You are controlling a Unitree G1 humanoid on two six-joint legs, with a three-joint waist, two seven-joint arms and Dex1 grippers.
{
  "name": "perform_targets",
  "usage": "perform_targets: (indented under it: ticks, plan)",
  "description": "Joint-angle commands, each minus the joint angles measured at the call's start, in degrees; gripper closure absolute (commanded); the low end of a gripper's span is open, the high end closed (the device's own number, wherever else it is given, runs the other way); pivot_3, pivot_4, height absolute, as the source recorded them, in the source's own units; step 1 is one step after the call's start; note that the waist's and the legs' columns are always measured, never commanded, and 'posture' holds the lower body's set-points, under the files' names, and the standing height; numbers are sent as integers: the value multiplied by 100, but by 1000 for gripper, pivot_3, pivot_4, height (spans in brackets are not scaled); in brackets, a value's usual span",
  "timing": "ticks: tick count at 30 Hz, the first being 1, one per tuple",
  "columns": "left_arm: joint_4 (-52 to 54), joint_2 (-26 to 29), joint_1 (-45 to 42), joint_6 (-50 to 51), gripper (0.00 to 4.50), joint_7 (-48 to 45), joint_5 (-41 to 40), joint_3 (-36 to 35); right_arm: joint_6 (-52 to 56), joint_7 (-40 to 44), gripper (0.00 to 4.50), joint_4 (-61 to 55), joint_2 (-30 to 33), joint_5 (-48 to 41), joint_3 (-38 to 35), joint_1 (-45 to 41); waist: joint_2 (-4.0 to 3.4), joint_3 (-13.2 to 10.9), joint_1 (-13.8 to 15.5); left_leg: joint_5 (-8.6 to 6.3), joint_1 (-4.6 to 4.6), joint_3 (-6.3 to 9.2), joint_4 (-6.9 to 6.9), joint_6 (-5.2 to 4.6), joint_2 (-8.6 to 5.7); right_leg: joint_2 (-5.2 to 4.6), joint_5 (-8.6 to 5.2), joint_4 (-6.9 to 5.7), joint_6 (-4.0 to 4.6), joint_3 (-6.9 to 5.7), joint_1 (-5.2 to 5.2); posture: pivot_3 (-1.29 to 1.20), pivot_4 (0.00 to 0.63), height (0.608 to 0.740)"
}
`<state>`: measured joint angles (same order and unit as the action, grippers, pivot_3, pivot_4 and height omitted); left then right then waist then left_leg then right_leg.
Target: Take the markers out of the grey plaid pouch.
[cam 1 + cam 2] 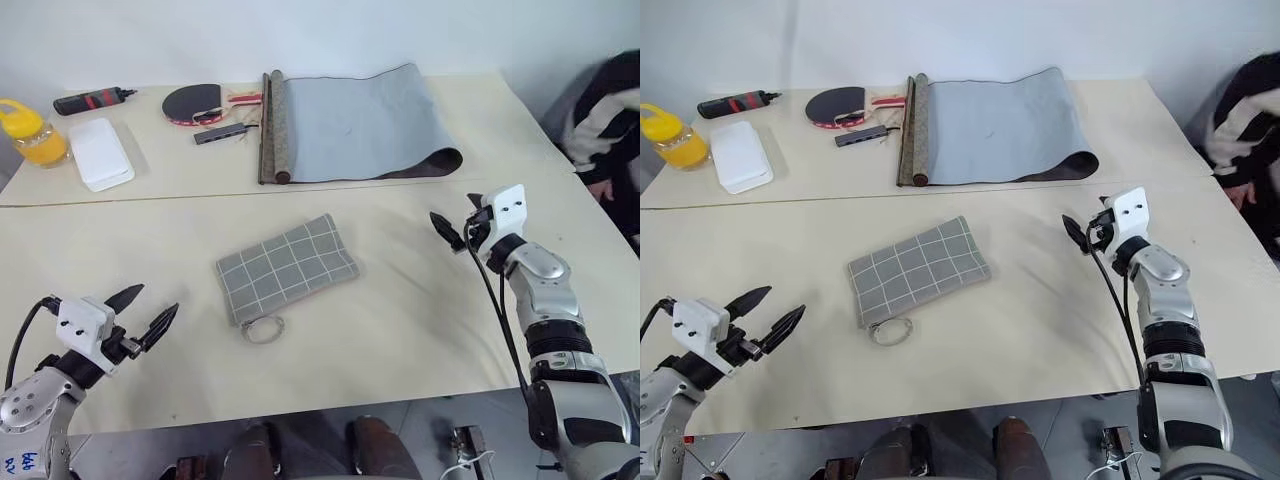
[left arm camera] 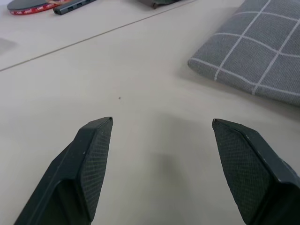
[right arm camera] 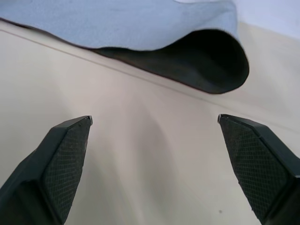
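The flat grey plaid fabric pouch (image 1: 287,266) is lying diagonally mid-table, its metal ring pull (image 1: 262,329) pointing toward the left gripper (image 1: 141,312), which is nearer; it is hanging partly open and the right gripper (image 1: 457,226) open, both empty.

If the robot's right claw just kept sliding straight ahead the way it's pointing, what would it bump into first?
Probably the curled-up end of the grey mat. The open right gripper faces it across bare table with nothing between. How high the gripper rides above the table is hard to judge, so it might instead pass over the mat.
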<state>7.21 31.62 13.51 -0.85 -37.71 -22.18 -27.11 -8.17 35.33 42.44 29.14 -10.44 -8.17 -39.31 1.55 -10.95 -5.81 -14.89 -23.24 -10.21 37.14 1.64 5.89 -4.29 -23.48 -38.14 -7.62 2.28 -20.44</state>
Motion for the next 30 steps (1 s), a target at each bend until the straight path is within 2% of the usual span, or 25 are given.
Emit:
perform_targets:
  ticks: [1, 7, 16, 20, 25, 30]
  plan:
    - [242, 1, 78, -309, 907, -33, 47, -73, -187, 94, 0, -118, 3, -21, -54, -48, 0, 0, -5, 0, 0, 0, 1, 0, 0, 0, 0, 0, 0, 0, 0, 0, 150, 740]
    - [181, 56, -16, -393, 907, -58, 154, 99, -159, 233, 0, -346, -10, -12, -2, 15, 0, 0, -42, 0, 0, 0, 4, 0, 0, 0, 0, -2, 0, 1, 1, 0, 150, 740]
    - [-87, 35, -291, -738, 907, -354, 92, 215, 361, 546, 0, -1369, -224, -263, 76, 315, 0, 0, -49, 0, 0, 0, 2, 0, 1, 1, 0, -5, 0, 0, -1, 0, 150, 740]
    - [-249, 55, -466, -985, 871, -394, 258, 319, 700, 698, 907, -2026, -480, -543, 146, 405, 0, 0, -43, 0, 0, 0, 4, 0, 1, 1, 0, -6, 0, 0, 0, 0, 150, 740]
    - [-532, 117, -562, -1730, 871, -524, 632, 477, 1344, 864, 2701, -3398, -1141, -723, 888, 691, 0, 0, -62, 0, 0, 0, 0, 3, 7, 7, 0, -17, 0, 1, -8, 0, 150, 740]
    - [-906, 262, -650, -2617, 871, -498, 1183, 664, 1505, 544, 4445, -3876, -1586, -270, 1586, 800, 3, 2, -40, 0, -2, 0, 2, 3, 2, 0, 0, -18, 0, -1, -12, 0, 150, 740]
